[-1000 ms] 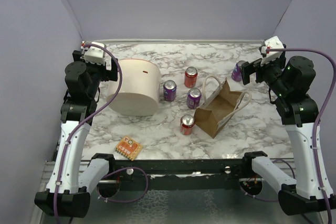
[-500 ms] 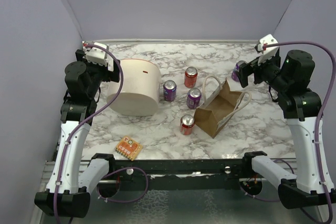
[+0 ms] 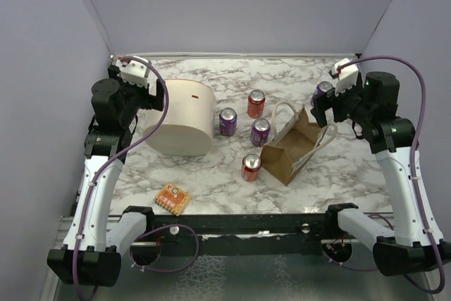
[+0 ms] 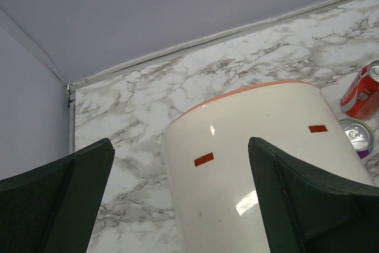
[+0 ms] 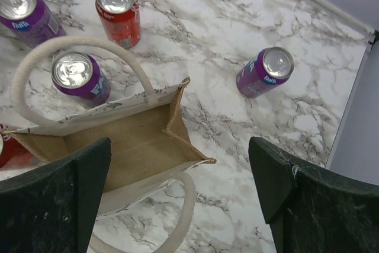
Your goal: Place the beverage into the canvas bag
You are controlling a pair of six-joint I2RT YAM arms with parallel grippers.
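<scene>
Tabletop: white marble pattern with grey veining.
Canvas bag: tan-brown inside, whitish with dark print outside; loop handles whitish.
Purple cans: purple body, white lettering, silver top.
Red cans: red body, silver top.
Cylindrical tub: glossy cream, orange rim, small red rectangular marks.
Snack packet: orange with light print.

Only thing I can actually read is "Fanta", in the right wrist view. It's on the lone purple can and the top-left purple can. Print on the red can is too blurry. The cream tub has two red marks, no lettering. The orange packet is too small to read.
</scene>
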